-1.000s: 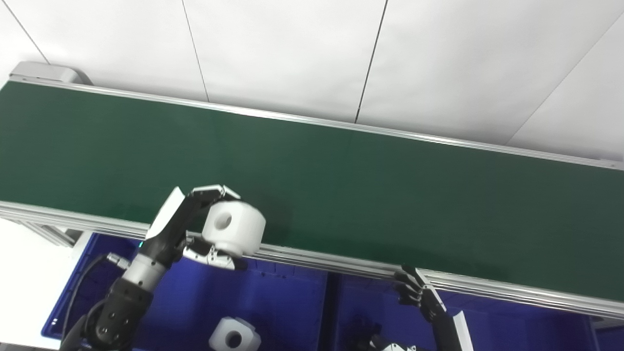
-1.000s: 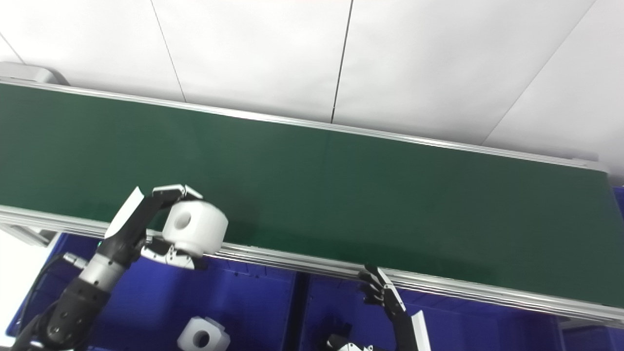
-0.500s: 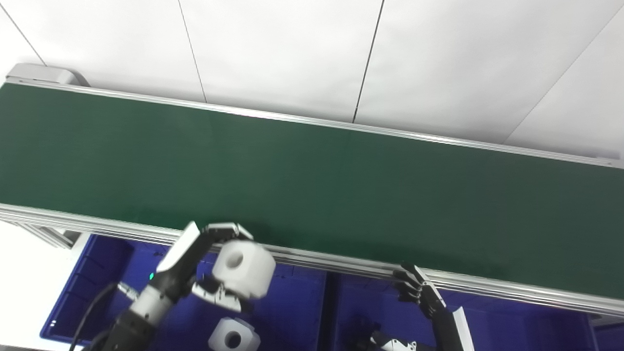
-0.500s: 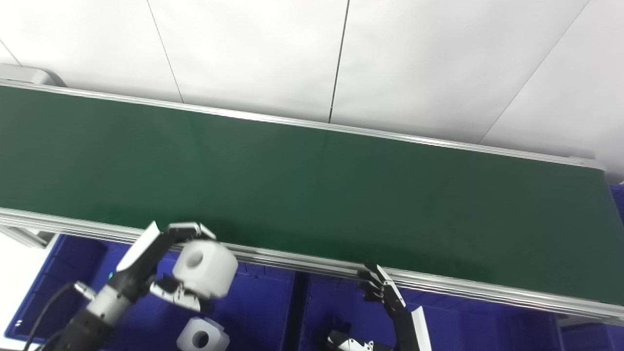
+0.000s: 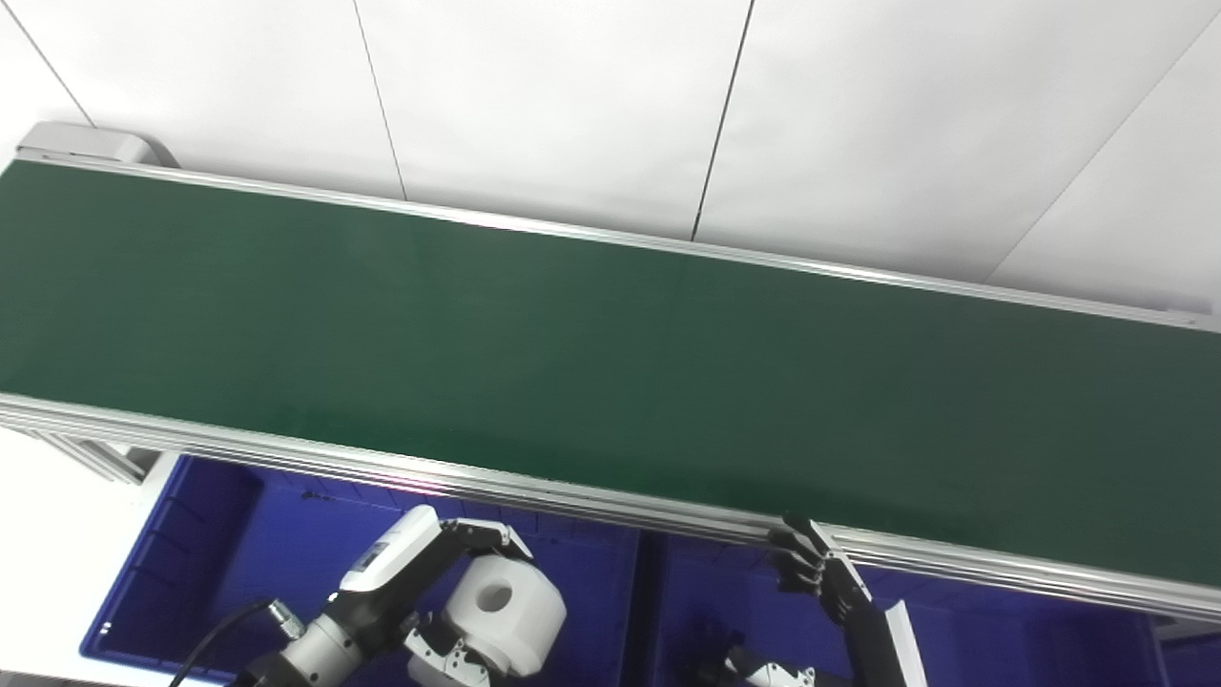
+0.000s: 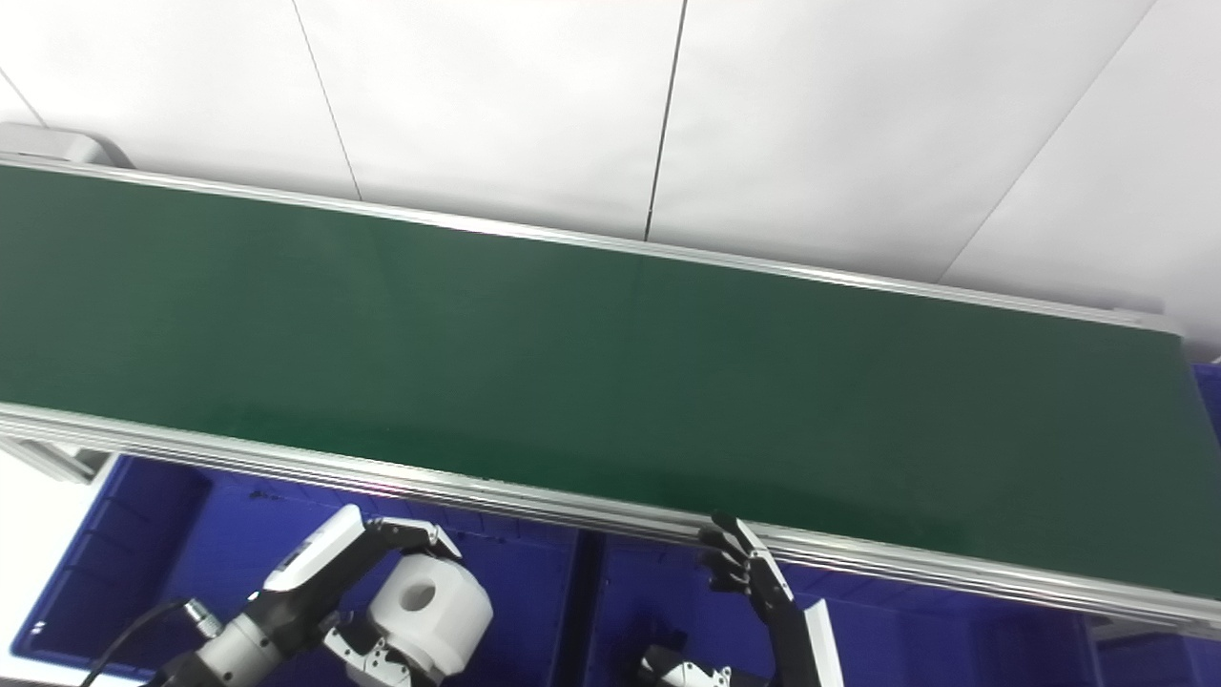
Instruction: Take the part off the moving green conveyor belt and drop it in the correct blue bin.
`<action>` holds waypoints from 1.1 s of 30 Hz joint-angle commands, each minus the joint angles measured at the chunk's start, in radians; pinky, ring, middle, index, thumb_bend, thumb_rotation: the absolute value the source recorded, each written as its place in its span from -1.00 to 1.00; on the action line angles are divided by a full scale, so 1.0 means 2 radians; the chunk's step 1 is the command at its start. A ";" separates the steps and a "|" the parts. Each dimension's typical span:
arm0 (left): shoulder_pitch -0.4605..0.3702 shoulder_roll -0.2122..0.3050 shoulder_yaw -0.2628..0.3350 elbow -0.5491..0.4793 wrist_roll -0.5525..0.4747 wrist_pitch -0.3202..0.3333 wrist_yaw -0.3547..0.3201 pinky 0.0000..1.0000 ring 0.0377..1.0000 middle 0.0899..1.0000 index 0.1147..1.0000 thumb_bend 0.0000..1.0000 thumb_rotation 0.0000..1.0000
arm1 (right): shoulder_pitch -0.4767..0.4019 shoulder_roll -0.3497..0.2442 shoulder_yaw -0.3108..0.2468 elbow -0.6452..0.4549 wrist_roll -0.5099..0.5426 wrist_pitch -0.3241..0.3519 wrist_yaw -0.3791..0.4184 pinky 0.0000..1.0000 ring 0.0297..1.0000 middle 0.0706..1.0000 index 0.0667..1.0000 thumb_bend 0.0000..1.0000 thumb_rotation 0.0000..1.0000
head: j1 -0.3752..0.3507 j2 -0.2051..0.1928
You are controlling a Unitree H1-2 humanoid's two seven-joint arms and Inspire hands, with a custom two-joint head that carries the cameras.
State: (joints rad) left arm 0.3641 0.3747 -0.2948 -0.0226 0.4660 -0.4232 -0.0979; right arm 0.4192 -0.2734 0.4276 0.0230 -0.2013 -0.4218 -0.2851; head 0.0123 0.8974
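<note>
My left hand [image 5: 410,596] is shut on a white cylindrical part [image 5: 510,615] with a round hole in its top face. Hand and part hang low over the left blue bin [image 5: 215,563], below the front rail of the green conveyor belt [image 5: 610,363]. No part lies on the belt. At the bottom of the picture, over the right blue bin [image 5: 1011,639], my right hand [image 6: 754,582] stands with its fingers stretched upward just under the rail, holding nothing.
The aluminium front rail [image 5: 610,501] of the conveyor runs across above both bins. A dark divider [image 5: 649,611] separates the two bins. White wall panels [image 5: 572,105] rise behind the belt.
My left hand has brought the white part from the belt's front edge down past the rail into the left bin, covering the part lying there. The right hand has stayed still.
</note>
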 commanded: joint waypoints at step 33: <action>0.033 0.009 -0.025 -0.151 0.125 0.143 -0.117 0.77 0.82 0.90 0.85 0.06 0.65 | 0.020 0.009 -0.014 -0.035 -0.008 -0.024 0.007 0.35 0.48 0.57 0.74 0.55 -0.26 | -0.008 0.006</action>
State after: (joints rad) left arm 0.4137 0.3999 -0.3595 -0.3233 0.7871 -0.0862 -0.3967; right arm 0.4422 -0.2514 0.4047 -0.0098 -0.2104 -0.4218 -0.2696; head -0.0031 0.9097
